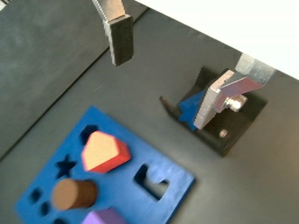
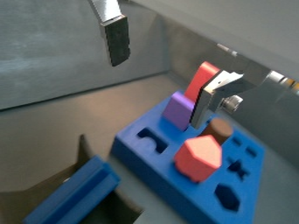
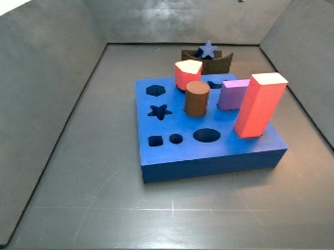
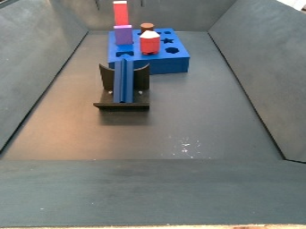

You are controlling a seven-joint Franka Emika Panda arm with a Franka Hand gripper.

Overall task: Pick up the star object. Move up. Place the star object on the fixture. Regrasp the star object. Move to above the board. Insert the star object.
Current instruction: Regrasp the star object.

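Star bar parked on the fixture, pincer up high with nothing in it.

In a wrist view the board point(image 1: 100, 179) sits below the gripper point(image 1: 170, 57) with its star hole point(image 1: 66, 164) free, and brown, pink and purple pegs in other holes. Further right the star object point(image 1: 191, 108) leans on the fixture point(image 1: 222, 109), under the right finger point(image 1: 222, 98). Jaws spread wide, gripping nothing. Bare floor point(image 4: 203, 107) around the fixture, walls well off.
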